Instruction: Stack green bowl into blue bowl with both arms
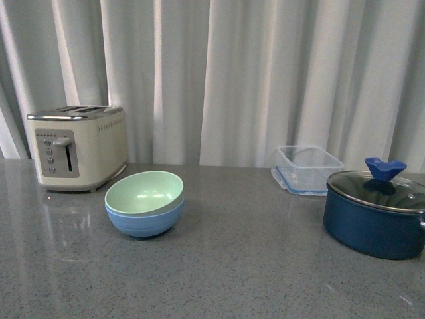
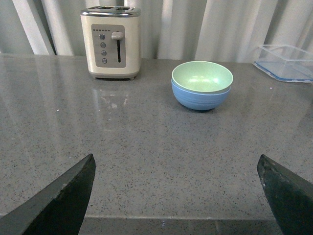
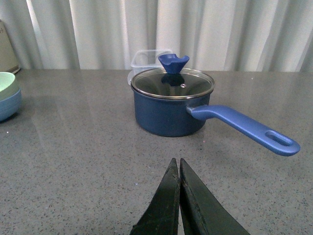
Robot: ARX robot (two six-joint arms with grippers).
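The pale green bowl [image 1: 144, 191] sits nested inside the light blue bowl [image 1: 144, 222] on the grey counter, left of centre in the front view. The stacked pair also shows in the left wrist view, green bowl [image 2: 202, 77] in blue bowl [image 2: 200, 99], and at the edge of the right wrist view, green bowl [image 3: 7, 82] over blue bowl [image 3: 9, 105]. My left gripper [image 2: 176, 159] is open and empty, well back from the bowls near the counter's front edge. My right gripper [image 3: 177, 161] is shut and empty, short of the pot. Neither arm shows in the front view.
A cream toaster [image 1: 78, 147] stands behind and left of the bowls. A dark navy pot [image 1: 373, 216] with glass lid and long blue handle [image 3: 244, 128] sits at the right. A clear plastic container [image 1: 307, 169] lies behind it. Curtains hang along the counter's far edge.
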